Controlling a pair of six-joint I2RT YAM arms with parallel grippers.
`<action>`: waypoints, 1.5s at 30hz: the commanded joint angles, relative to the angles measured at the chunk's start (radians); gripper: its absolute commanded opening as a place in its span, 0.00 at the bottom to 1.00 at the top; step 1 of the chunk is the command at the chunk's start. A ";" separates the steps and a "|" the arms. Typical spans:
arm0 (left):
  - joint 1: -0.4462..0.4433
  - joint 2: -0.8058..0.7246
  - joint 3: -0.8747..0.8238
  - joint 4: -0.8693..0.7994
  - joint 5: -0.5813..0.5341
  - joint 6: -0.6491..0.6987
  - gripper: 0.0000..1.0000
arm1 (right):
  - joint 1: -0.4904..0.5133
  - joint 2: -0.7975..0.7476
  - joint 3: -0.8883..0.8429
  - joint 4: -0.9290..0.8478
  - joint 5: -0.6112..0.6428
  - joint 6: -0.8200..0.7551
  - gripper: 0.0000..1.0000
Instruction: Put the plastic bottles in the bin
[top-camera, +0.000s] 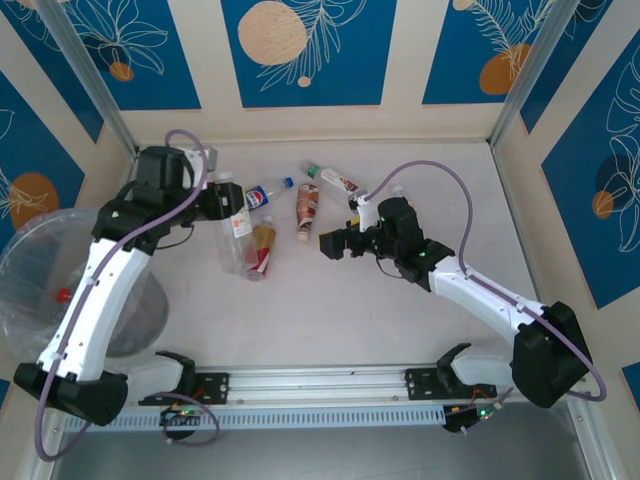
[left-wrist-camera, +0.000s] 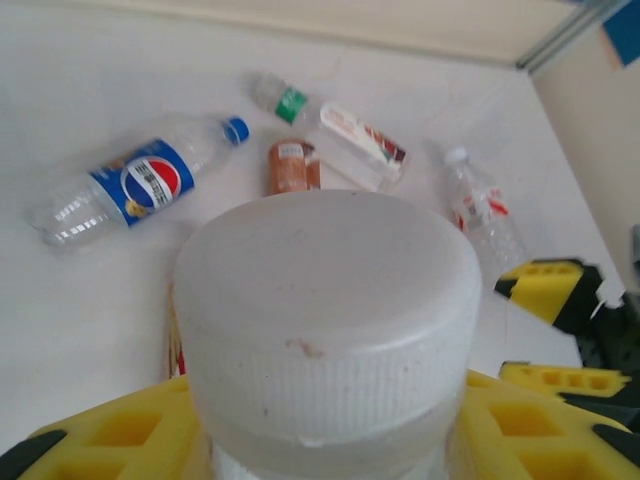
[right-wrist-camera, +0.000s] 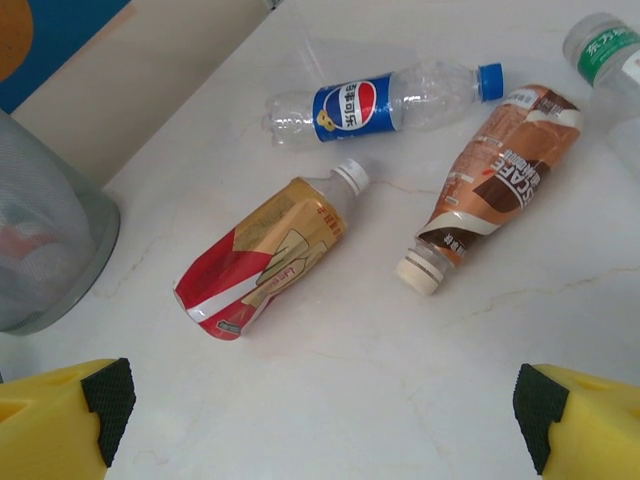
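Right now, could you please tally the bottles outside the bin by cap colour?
White or cream: 4, the held bottle, red-gold bottle, brown bottle, clear bottle
Blue: 1, the Pepsi bottle
Green: 1, the green-capped bottle
Total: 6

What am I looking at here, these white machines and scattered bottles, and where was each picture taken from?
These are two white robot arms bolted to a white table. One picture looks down from above; the other two come from a camera on each wrist. The left gripper is shut on a clear plastic bottle with a white cap. The right gripper is open and empty. Lying on the table: a clear blue-labelled bottle, a brown-labelled bottle, a red-and-gold bottle and a green-capped bottle. A clear round bin stands at the left.
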 joint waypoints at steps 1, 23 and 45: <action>0.056 -0.014 0.053 -0.053 0.044 0.010 0.38 | 0.010 0.016 0.043 -0.009 -0.019 -0.024 0.99; 0.465 -0.089 0.255 -0.224 -0.215 0.051 0.37 | 0.009 0.034 0.050 -0.012 -0.004 -0.078 1.00; 0.488 -0.246 0.012 -0.088 -0.751 0.139 0.35 | 0.008 0.092 0.078 -0.011 -0.032 -0.079 1.00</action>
